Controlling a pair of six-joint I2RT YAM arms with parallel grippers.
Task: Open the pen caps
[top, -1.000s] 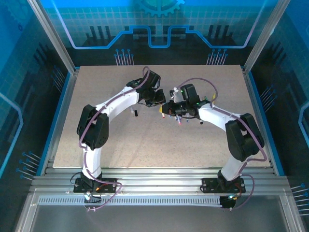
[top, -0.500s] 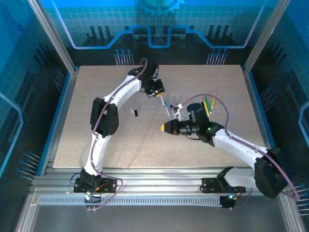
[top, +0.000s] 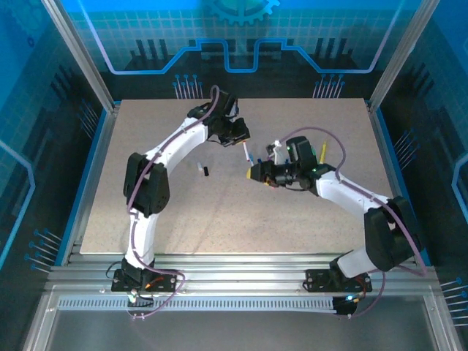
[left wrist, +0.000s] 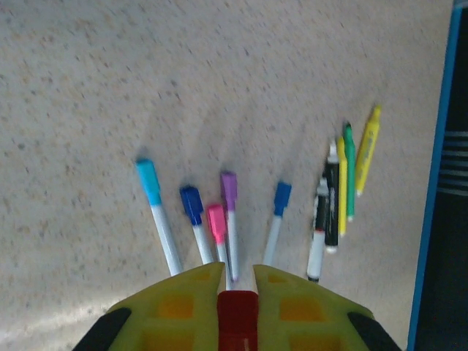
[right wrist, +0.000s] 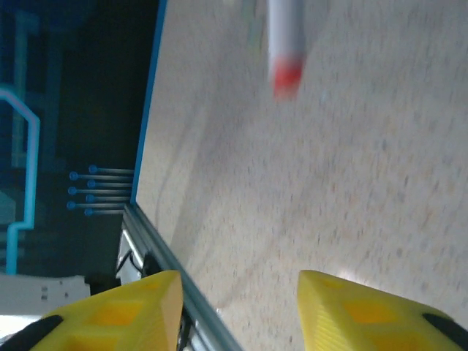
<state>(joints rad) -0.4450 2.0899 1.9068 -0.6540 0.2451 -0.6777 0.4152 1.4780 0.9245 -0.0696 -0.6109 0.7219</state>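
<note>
Your left gripper [top: 238, 135] sits at the far middle of the table [top: 159, 234]. In its wrist view, the left gripper [left wrist: 238, 278] has its yellow fingers [left wrist: 183, 307] pressed in on a red cap [left wrist: 238, 325], which fills the gap between them.

Just past those fingers a fan of capped pens lies flat on the table. From the left of that view you see:
- a light blue cap [left wrist: 148, 179]
- a blue cap [left wrist: 191, 205]
- a pink cap [left wrist: 216, 221]
- a purple cap [left wrist: 229, 189]
- a second blue cap [left wrist: 281, 197]

Each cap is seated on a thin white body. To the right of them, close to the blue table edge, lie a black marker [left wrist: 330, 205], a green pen [left wrist: 349, 175] and a yellow highlighter [left wrist: 368, 146], side by side.

Your right gripper [top: 254, 174] is near the middle of the table, just right of and nearer than the left one. In its wrist view, the right gripper [right wrist: 238, 292] has its fingers [right wrist: 131, 307] spread wide apart with nothing between them. Ahead of them is a white pen with a bare red tip [right wrist: 287, 44], blurred. Your left gripper holds it up off the table.

From above, a small black cap [top: 206, 172] lies loose on the table, to the left of the right gripper and nearer than the left one.
</note>
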